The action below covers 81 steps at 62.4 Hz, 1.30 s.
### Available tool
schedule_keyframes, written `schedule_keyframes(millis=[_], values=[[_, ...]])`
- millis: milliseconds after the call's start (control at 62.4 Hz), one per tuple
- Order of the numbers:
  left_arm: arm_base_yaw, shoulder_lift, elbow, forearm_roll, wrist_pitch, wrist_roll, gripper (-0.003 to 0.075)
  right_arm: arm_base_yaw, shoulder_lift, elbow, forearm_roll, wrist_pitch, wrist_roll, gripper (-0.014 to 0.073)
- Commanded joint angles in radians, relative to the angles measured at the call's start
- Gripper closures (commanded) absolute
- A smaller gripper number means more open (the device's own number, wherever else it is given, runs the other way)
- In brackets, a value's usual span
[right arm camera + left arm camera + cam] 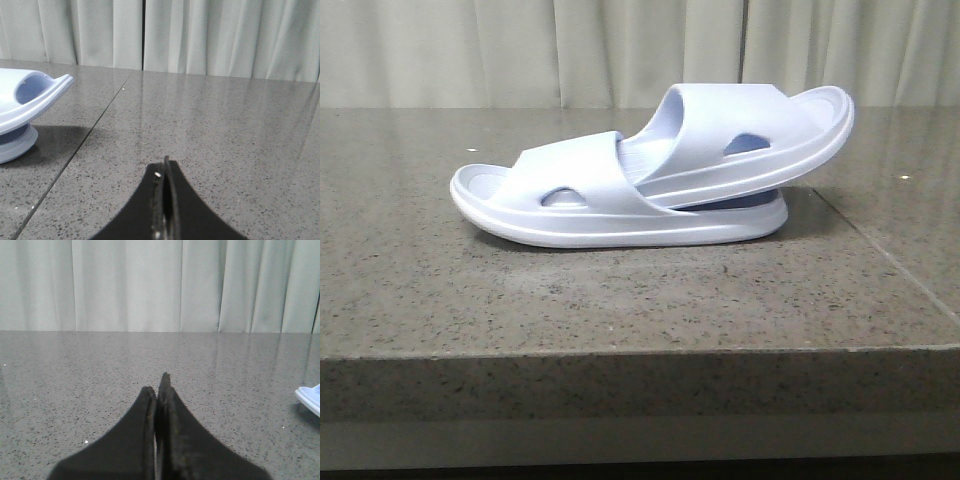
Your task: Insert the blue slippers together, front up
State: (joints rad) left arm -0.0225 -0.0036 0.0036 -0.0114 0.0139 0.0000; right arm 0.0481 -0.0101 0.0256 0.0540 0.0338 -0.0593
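Centre frame in the front view, the blue slippers (650, 170) sit nested on the grey speckled tabletop (620, 300): the lower slipper (570, 195) lies flat with its strap up, and the upper slipper (760, 135) is pushed under that strap, its far end tilted up toward the upper right.

We judge the moulded foam light, springy and a little grippy rather than slick, unlikely to be damaged by a firm pinch. The thick sole edge or the wide strap looks to us the best place to take hold.

The left claw (159, 390), at the bottom of its wrist view, is pressed together on nothing; the right claw (165, 170) likewise.

Neither arm shows in the front view. Each wrist view catches only a cut-off sliver of the pair, and how deep the upper slipper sits under the strap is hidden from us.
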Motion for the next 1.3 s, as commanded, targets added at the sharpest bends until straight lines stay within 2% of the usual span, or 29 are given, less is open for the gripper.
schedule_keyframes(millis=[0, 401, 1282], values=[[-0.006, -0.016, 0.007, -0.003, -0.079, 0.0, 0.0741, -0.004, -0.018, -0.004, 0.003, -0.097, 0.0, 0.0662], [-0.006, -0.016, 0.007, -0.003, -0.079, 0.0, 0.0741, -0.004, -0.018, -0.004, 0.003, -0.027, 0.0, 0.0662], [-0.006, -0.016, 0.007, -0.003, -0.079, 0.0, 0.0741, -0.004, -0.018, -0.004, 0.003, -0.025, 0.0, 0.0662]])
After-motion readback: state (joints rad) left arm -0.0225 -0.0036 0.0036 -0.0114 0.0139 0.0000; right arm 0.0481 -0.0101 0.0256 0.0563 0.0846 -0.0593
